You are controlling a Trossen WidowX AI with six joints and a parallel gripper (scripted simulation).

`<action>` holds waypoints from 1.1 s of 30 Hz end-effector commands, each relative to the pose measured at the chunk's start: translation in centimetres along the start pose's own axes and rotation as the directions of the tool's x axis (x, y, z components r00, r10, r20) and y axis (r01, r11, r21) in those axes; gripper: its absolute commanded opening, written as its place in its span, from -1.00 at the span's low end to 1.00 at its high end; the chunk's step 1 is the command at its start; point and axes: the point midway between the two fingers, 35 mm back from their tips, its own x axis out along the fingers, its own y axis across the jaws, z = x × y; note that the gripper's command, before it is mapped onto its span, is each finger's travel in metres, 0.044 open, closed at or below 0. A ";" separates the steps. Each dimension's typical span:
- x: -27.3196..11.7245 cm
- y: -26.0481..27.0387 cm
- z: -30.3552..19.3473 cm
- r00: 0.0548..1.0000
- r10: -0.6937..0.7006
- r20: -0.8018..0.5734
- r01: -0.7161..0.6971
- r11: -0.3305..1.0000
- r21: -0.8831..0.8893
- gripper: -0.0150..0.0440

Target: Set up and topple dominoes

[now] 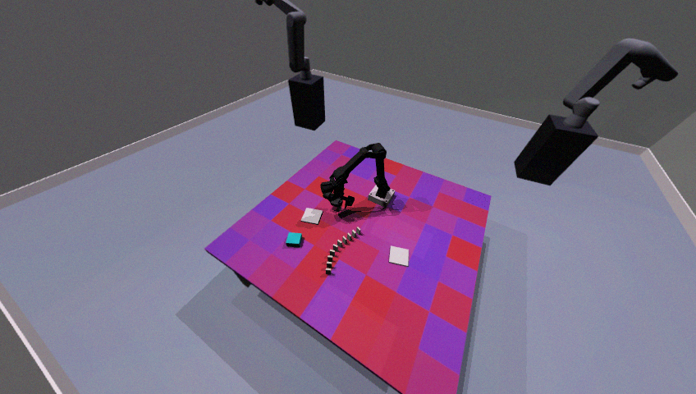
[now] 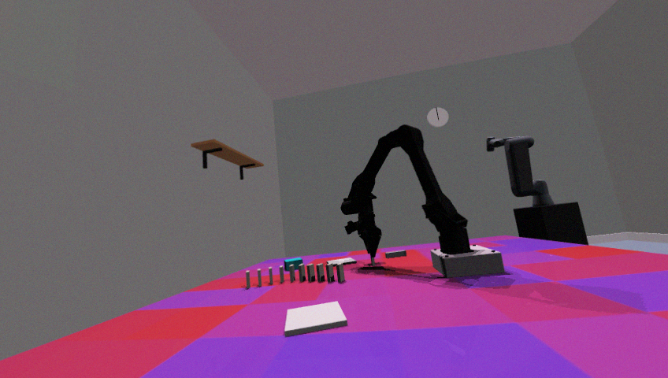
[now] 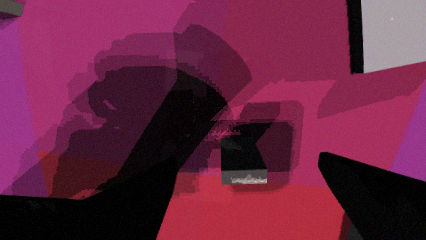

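A curved row of several pale dominoes [image 1: 345, 240] [image 2: 309, 272] stands upright mid-table. My gripper [image 2: 372, 256] [image 3: 247, 161] points straight down, open, between the row and the arm's base. A single domino [image 2: 372, 261] [image 3: 244, 176] stands under it; in the wrist view it shows between the spread fingertips, nearer neither finger clearly, with nothing gripped. Another pale block [image 2: 395, 253], which looks like a domino lying down, is behind the gripper in the exterior view. The arm hides it in the top view.
A white plate [image 1: 312, 215] [image 2: 346, 261] [image 3: 392, 37] lies close to the gripper. A teal block [image 1: 293, 238] [image 2: 293, 263] lies beyond the row. A second white plate [image 1: 399, 255] [image 2: 316, 317] lies on the row's other side. The arm's base [image 1: 381, 195] [image 2: 469, 262] is nearby.
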 end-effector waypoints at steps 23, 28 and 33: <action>1.2 0.3 -0.2 1.000 0.011 -0.004 -0.011 1.000 -0.002 -0.13; 0.3 0.2 -0.1 1.000 0.011 -0.004 -0.011 1.000 -0.002 -0.13; -7.1 -0.5 0.4 1.000 0.009 -0.006 -0.009 1.000 -0.001 -0.13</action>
